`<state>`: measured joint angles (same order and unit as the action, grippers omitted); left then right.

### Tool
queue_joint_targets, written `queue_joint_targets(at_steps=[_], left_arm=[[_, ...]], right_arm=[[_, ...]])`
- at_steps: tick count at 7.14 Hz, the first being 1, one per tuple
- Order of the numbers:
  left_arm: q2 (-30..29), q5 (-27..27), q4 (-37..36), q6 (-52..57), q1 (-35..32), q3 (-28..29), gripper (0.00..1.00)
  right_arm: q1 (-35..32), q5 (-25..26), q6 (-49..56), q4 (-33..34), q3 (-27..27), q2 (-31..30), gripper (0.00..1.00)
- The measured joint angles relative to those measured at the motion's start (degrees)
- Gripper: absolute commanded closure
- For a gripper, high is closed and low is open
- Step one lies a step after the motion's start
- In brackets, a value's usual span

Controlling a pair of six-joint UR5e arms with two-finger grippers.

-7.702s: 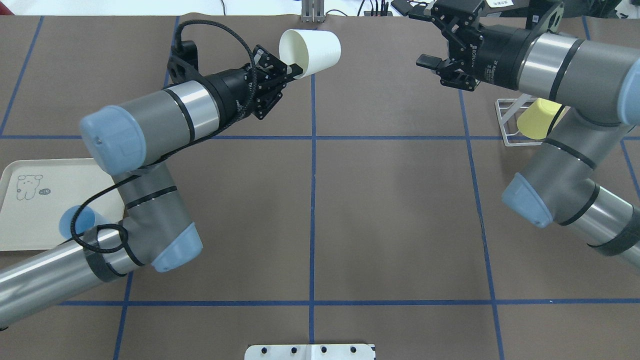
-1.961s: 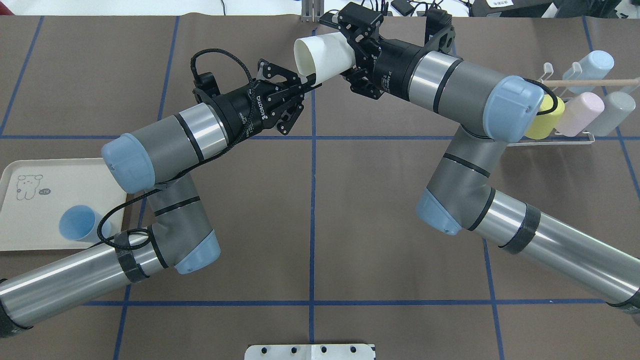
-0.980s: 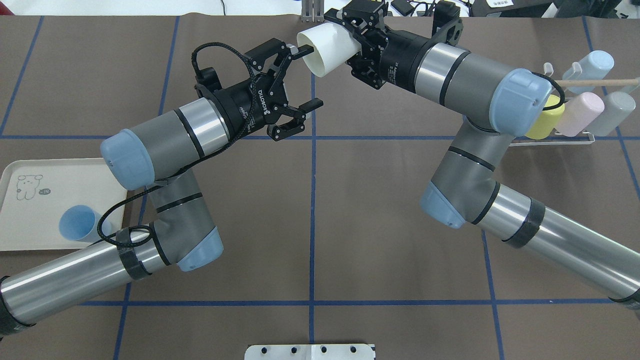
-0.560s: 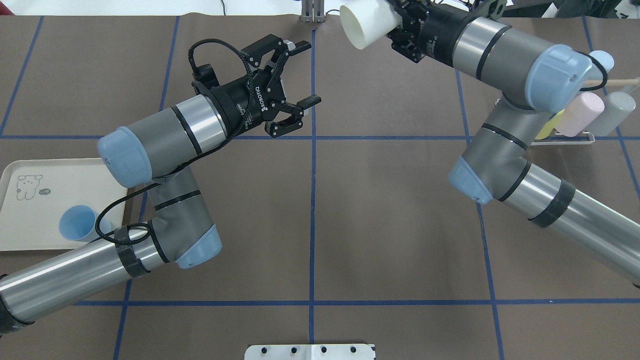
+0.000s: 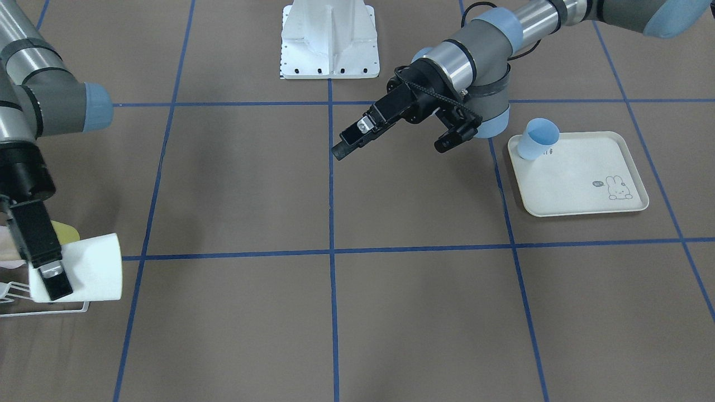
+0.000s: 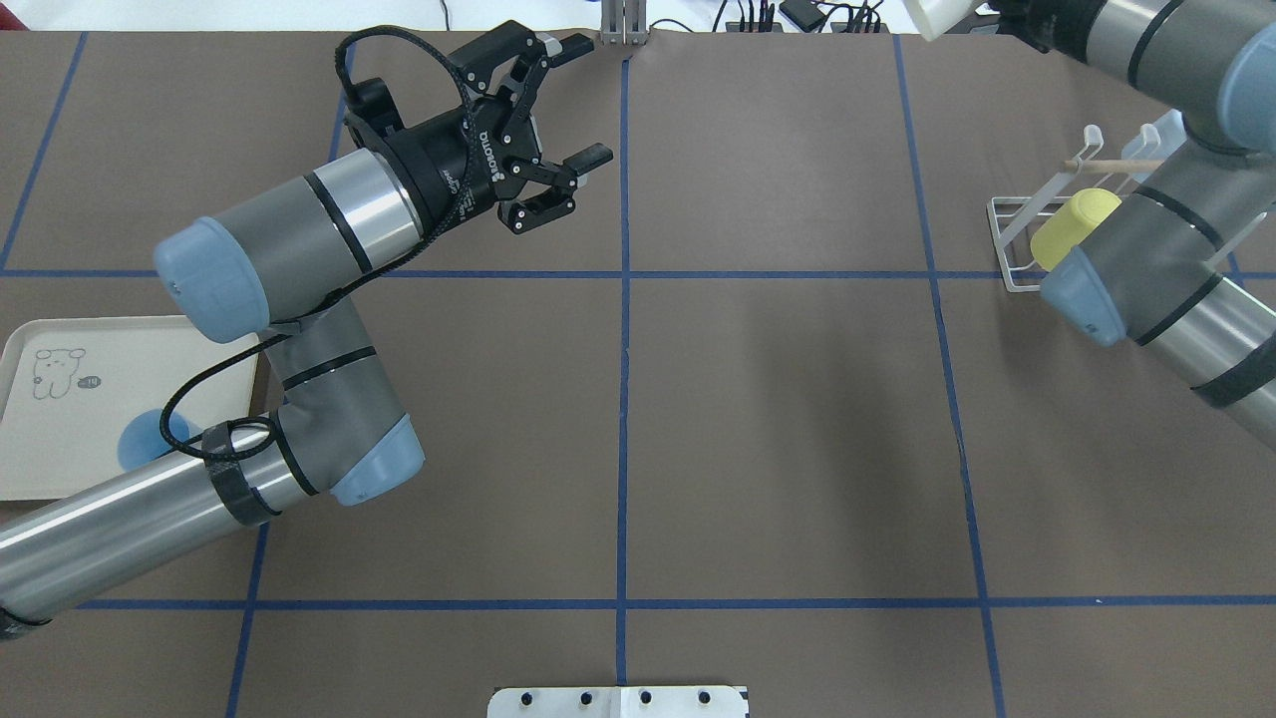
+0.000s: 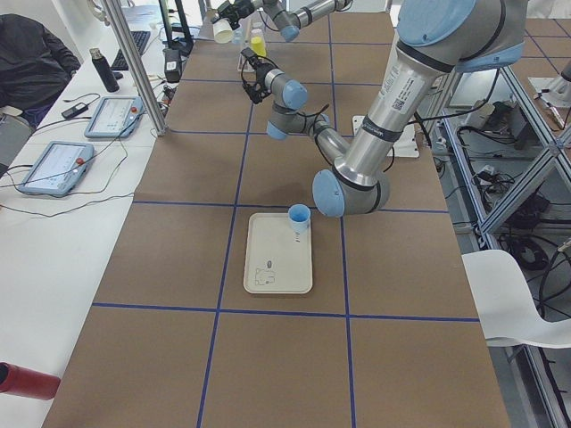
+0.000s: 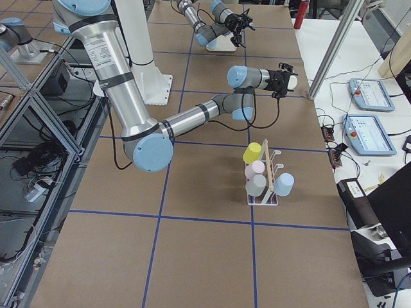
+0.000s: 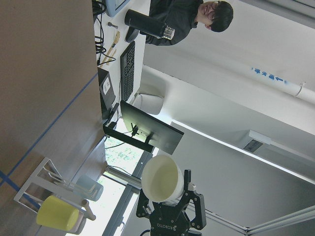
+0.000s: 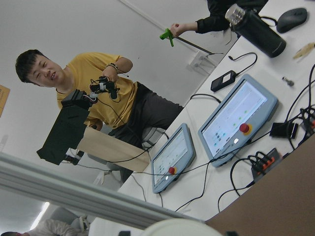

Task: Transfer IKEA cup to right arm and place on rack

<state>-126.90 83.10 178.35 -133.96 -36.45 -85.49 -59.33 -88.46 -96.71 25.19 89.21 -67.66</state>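
Right claw clamped on the white cup. One flat black finger lies across the outer wall near the closed end; the other is hidden behind the cup. Cup smooth, plain, tapered, held on its side in the air, mouth toward mid-worktop. From the right-end camera it hangs above the worktop, apart from the rack.

Rack: thin white wire, slanted prongs, a pale wooden dowel across the top. Four pastel cups sit on it, the yellow cup nearest the end.

Left claw spread wide, nothing in it, braided black cable looped behind.

Worktop: matte brown sheet, blue tape grid.

Cream tray: rounded corners, rabbit drawing. A blue cup sits at one corner.
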Motion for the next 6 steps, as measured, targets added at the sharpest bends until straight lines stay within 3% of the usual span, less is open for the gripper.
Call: queue_joint_targets(at_steps=[3, 6], left_arm=[[2.2, 2.1, -3.9, 6.6, -1.2, -0.1, 0.02], [5.0, 3.0, -17.8, 19.4, -1.3, -6.5, 0.02]], right_arm=[[-4.9, 2.0, 22.8, 9.9, 0.0, -3.2, 1.00], [-5.6, 4.7, 40.4, 10.9, -0.6, -8.9, 1.00]])
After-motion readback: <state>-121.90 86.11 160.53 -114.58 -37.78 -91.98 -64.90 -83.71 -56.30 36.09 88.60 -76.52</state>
